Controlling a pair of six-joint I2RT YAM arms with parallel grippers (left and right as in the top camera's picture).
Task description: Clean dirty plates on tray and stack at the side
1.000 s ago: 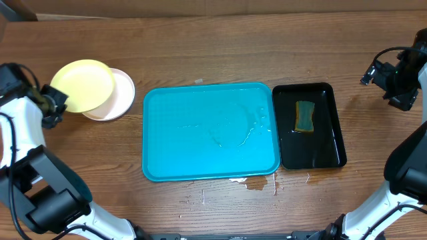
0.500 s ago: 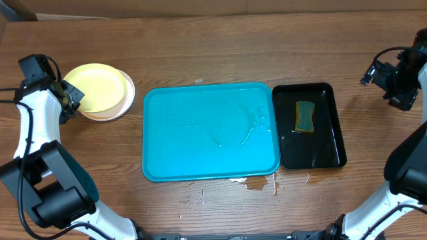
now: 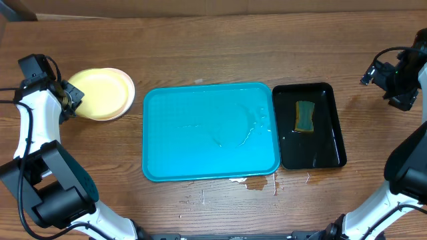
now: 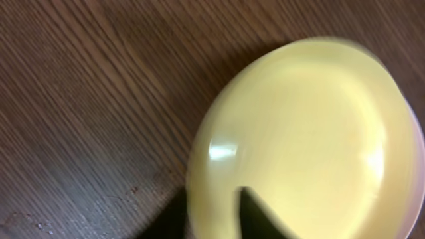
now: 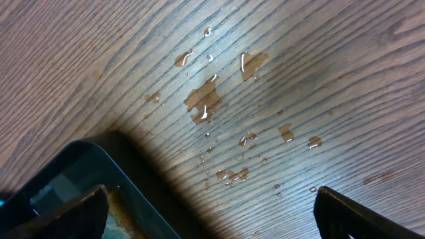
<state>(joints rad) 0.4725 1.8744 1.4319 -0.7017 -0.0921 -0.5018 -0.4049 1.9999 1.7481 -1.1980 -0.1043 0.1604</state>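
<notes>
1. At the far left of the brown wooden table (image 3: 200,53), the left gripper (image 3: 72,97) sits against the left rim of a pale yellow round plate (image 3: 103,92). In the wrist view one dark finger (image 4: 255,216) lies over the plate's inner face close to the rim. Whether the jaws pinch the rim or only straddle it, I cannot tell.
2. Just right of that gripper, the yellow plate is tilted, its left edge still raised off a white round plate (image 3: 131,92). Only a thin crescent of the white plate shows, along the right edge. Anything lower in the stack is hidden.
3. Further right of the left gripper and apart from the plates lies the large turquoise rectangular plastic tray (image 3: 160,153) with rounded corners. Its floor shows only a thin film of water.
4. A small puddle (image 3: 253,184) sits on the wood at the tray's near edge.
5. Just beside the turquoise tray's right edge lies a narrower glossy black tray (image 3: 333,153), holding a green and yellow sponge (image 3: 305,115) in its far half.
6. Right of the black tray, the right gripper (image 5: 212,219) hangs over bare wood with its jaws spread wide and empty. Scattered water drops (image 5: 202,103) lie beneath it. A corner of the black tray shows beside one fingertip.
</notes>
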